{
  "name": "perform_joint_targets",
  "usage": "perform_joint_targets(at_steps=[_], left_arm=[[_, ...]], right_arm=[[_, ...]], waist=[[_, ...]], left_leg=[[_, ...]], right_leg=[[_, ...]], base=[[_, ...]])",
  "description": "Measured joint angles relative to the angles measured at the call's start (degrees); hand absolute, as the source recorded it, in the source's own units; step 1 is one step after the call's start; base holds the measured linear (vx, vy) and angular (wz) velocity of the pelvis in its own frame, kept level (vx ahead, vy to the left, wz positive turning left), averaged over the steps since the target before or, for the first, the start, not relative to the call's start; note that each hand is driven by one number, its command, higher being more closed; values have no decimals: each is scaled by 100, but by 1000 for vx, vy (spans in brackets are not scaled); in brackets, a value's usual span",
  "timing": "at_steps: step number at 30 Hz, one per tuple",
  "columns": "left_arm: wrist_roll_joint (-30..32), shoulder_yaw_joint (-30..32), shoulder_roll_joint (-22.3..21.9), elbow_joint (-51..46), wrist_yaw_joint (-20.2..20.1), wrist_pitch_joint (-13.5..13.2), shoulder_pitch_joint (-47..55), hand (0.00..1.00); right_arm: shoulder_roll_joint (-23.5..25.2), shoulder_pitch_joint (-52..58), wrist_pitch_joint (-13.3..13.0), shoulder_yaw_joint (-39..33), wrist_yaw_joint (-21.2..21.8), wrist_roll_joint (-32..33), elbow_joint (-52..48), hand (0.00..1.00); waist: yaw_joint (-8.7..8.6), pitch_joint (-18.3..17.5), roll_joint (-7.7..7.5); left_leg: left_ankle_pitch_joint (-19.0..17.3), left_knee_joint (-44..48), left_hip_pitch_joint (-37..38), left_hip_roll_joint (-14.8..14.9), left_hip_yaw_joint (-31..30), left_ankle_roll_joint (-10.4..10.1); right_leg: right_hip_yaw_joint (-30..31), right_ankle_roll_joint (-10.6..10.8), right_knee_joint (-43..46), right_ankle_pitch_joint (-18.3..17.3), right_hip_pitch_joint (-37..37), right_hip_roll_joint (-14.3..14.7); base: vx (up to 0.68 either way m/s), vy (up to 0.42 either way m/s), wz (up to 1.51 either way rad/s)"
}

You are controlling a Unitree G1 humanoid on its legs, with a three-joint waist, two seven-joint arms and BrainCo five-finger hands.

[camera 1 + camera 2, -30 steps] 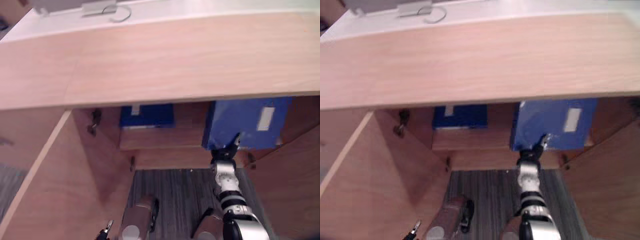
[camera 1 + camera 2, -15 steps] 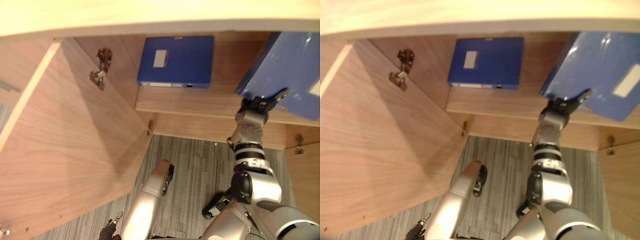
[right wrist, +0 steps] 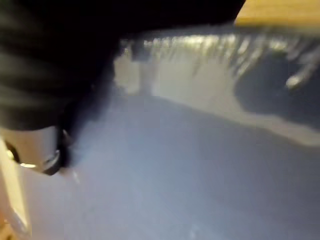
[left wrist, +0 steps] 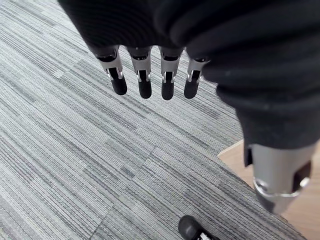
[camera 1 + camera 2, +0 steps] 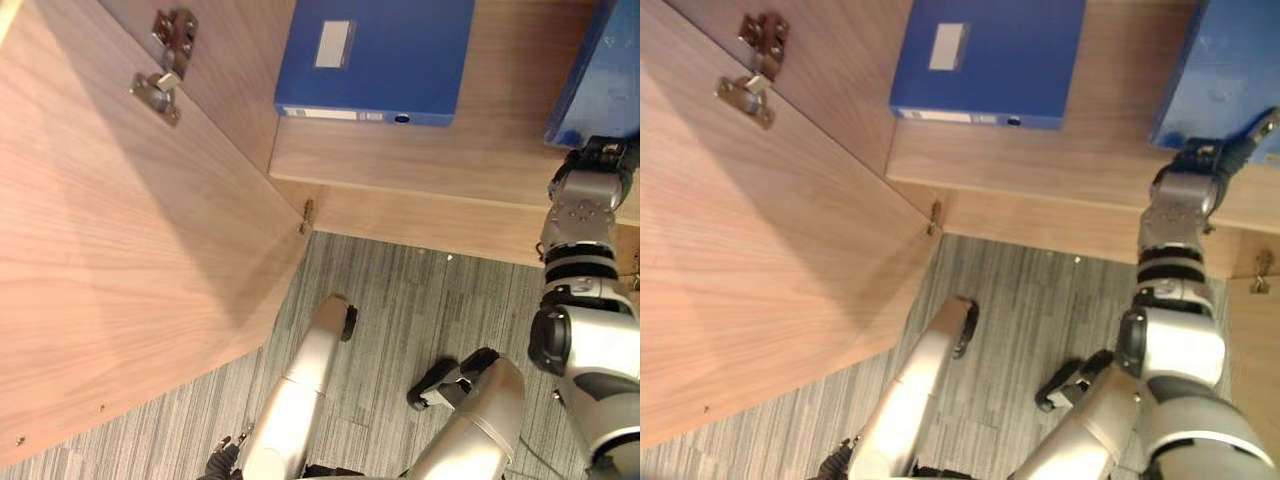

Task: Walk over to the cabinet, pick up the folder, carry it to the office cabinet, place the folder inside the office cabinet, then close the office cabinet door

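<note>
At the wood-grain shelf (image 5: pixel 420 160), right robot hand (image 5: pixel 1195 160) grips glossy blue folder (image 5: pixel 1225 70).

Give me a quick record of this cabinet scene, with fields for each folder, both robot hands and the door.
shelved folder: blue, lying flat on the cabinet shelf, label up
carried folder: blue, at the shelf's right end, gripped at its lower edge; contact with the shelf unclear
right robot hand: shut on the carried folder
left robot hand: fingers straight, empty, over grey carpet
cabinet door: open, swung out to the left, hinge showing
</note>
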Motion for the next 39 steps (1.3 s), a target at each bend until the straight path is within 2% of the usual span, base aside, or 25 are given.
perform_joint_targets(at_steps=[1,4,11,14,17,23,28,33,35,39], left_arm=[[-5,-2,1,0,3,-1,0,0],[-28,-34,2,-10,59,-7,0,0],[-71,-52,9,-67,95,-6,1,0],[-102,-52,10,-74,94,-8,2,0],[-134,-51,17,-74,83,-13,3,0],[-132,-120,76,-73,-27,-29,4,0],[-130,-126,111,-80,-172,-63,6,0],[-114,-134,156,-91,-314,-107,6,0],[-110,-134,176,-162,-360,-117,12,0],[24,-132,246,-305,-482,-121,70,0]], right_arm=[[-147,-79,148,280,-15,-127,45,0],[-285,-290,339,828,-13,-362,128,0],[-374,-527,373,1336,41,-442,169,0],[-478,-545,458,1736,209,-707,170,0],[-636,-690,761,2317,484,-1387,173,0],[-902,-924,1123,3213,1034,-1967,175,0],[-1134,-1137,1324,3856,1432,-2448,175,0],[-1248,-1348,1474,4317,1759,-3218,172,0],[-1360,-1395,1497,4521,1917,-3736,130,0],[-1873,-1390,1701,5207,2546,-5067,-716,0]], waist=[[-4,7,0],[-28,92,-4],[-50,130,-6],[-64,167,-7],[-96,202,-14],[-112,219,-40],[-137,236,-68],[-152,269,-120],[-151,285,-146],[-209,337,-231]], left_leg=[[17,-24,-44,1,-11,-17],[49,-87,-57,38,-21,-33],[90,-122,-138,68,-69,-64],[100,-130,-136,86,-75,-66],[103,-131,-137,122,-78,-68],[103,-152,-134,244,-70,-70],[115,-183,-134,284,-73,-93],[113,-197,-134,329,-68,-97],[114,-206,-135,334,-66,-98],[118,-258,-133,344,-64,-105]], right_leg=[[0,-2,-3,-1,-51,13],[1,-3,-38,0,-83,61],[9,-4,-75,-1,-144,162],[10,-5,-89,0,-142,185],[10,-6,-103,1,-142,213],[7,-26,-156,12,-158,333],[3,-29,-168,14,-179,375],[-3,-29,-190,14,-191,412],[-3,-30,-195,14,-196,414],[-17,-36,-243,19,-198,426]], base=[[46,-69,6],[47,-61,-1],[71,-37,1],[74,-25,-2],[62,-22,-4],[70,-26,-7],[70,-31,-4],[80,-27,-3],[80,-24,-1],[88,-24,0]])
